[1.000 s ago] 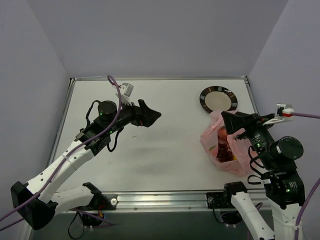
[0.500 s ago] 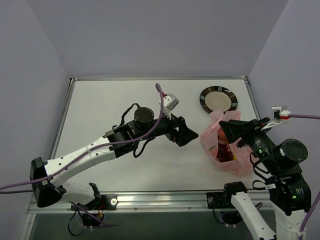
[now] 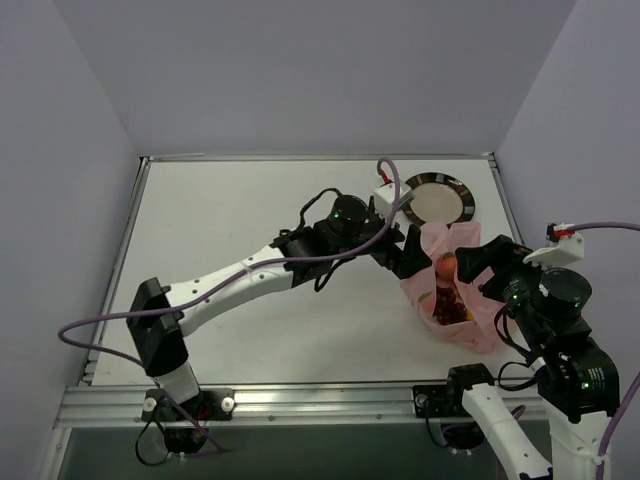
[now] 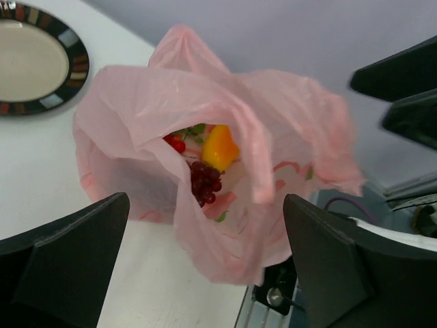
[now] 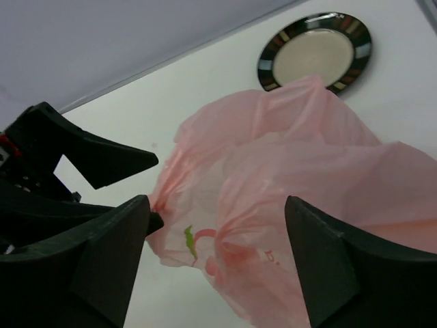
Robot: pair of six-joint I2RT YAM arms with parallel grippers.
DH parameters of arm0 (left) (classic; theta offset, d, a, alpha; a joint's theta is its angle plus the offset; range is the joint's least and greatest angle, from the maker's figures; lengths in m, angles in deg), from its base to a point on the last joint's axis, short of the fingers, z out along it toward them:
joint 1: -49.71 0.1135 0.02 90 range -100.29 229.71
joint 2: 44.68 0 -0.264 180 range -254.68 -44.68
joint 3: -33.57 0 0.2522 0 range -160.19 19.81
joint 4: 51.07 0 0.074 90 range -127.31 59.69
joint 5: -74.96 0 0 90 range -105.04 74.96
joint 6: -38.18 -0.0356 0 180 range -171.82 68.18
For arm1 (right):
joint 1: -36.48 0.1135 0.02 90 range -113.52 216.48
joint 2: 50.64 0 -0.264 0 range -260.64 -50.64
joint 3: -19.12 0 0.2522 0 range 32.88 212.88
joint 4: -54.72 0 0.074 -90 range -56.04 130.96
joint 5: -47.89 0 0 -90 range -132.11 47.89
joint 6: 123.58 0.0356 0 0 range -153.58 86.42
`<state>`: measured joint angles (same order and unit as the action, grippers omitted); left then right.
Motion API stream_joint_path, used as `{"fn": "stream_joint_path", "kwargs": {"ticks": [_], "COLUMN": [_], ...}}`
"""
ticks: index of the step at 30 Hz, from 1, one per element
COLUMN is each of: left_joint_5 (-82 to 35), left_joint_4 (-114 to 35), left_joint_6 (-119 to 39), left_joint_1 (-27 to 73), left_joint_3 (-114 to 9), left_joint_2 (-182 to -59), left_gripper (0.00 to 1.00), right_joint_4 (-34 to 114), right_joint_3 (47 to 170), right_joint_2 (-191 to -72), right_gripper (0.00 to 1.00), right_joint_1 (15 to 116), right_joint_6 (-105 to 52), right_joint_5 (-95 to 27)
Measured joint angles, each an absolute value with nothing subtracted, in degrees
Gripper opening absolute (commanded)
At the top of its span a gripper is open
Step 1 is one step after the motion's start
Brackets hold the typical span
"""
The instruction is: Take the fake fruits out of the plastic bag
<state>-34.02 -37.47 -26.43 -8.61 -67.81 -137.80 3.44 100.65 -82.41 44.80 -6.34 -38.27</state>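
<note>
My left claw (image 4: 206, 199), spread, faces the plastic bag (image 4: 287, 116), fake fruits (image 4: 220, 147) at 12 o'clock; right claw (image 5: 217, 205), spread, straddles it.

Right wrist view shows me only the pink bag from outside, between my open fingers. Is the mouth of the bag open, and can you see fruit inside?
Observer: Yes. In the left wrist view the plastic bag has its mouth open toward that camera, and a yellow-orange piece lies inside.
Operator: Is there something more in it?
Observer: A dark red grape-like cluster sits just below the yellow-orange piece, and small red berries lie to its left.
Operator: How is the left gripper set?
Observer: The left gripper has its jaws wide open, and its own camera frames the bag's mouth between its fingers.
</note>
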Motion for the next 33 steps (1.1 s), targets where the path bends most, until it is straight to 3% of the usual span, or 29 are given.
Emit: {"fn": "stream_joint_path", "kwargs": {"ticks": [4, 7, 8, 9, 10, 11, 12, 14, 16, 21, 24, 29, 33], "left_joint_5": [-33.08, -31.16, -30.99, -30.68, -30.46, -30.2, -29.94, -29.02, -27.82, -25.89, -23.58, -18.72, -14.9], "left_joint_4": [-34.63, -33.39, -33.17, -33.19, -33.21, -33.32, -33.56, -34.59, -36.69, -43.97, -47.53, -50.06, -51.35], "left_joint_6": [-27.94, -28.58, -28.84, -28.88, -28.66, -28.64, -28.62, -28.2, -27.35, -24.05, -21.78, -18.61, -16.42], "left_joint_1": [-8.64, -8.53, -8.4, -8.29, -8.09, -7.92, -7.7, -7.19, -6.65, -4.24, -3.06, -3.48, -7.28], "left_joint_3": [-71.92, -73.29, -73.53, -73.62, -73.62, -73.62, -73.62, -73.58, -72.9, -66.85, -61.43, -51.63, -48.01], "left_joint_2": [-146.74, -151.82, -153.1, -154.2, -155.33, -156.12, -156.75, -157.89, -158.39, -158.37, -157.89, -154.96, -152.73], "left_gripper": [1.0, 0.81, 0.77, 0.61, 0.53, 0.44, 0.26, 0.12, 0.03, 0.02, 0.02, 0.02, 0.02], "right_joint_4": [-0.03, -0.38, -0.58, -0.49, -0.6, -0.42, 0.19, 0.03, 0.93, 8.65, 16.16, 28.34, 37.06], "right_joint_3": [100.34, 97.39, 95.97, 94.25, 92.06, 90.14, 87.89, 84.52, 82.95, 79.38, 74.44, 68.63, 67.47], "right_joint_2": [-82.41, -82.52, -82.67, -82.78, -83.06, -83.39, -83.59, -84.44, -85.64, -89.69, -96.0, -109.62, -117.64], "right_gripper": [0.81, 0.74, 0.61, 0.55, 0.5, 0.39, 0.36, 0.26, 0.24, 0.2, 0.11, 0.02, 0.02], "right_joint_1": [44.8, 44.82, 44.8, 44.8, 44.82, 44.8, 44.82, 44.71, 44.69, 44.6, 42.87, 33.06, 24.97], "right_joint_6": [-6.12, -5.33, -4.92, -4.44, -3.48, -2.51, -1.42, 1.01, 3.8, 10.62, 12.83, 12.57, 10.51], "right_joint_5": [-45.46, -48.0, -48.76, -49.51, -50.58, -51.56, -52.74, -54.6, -56.72, -60.37, -61.29, -58.64, -55.34]}}
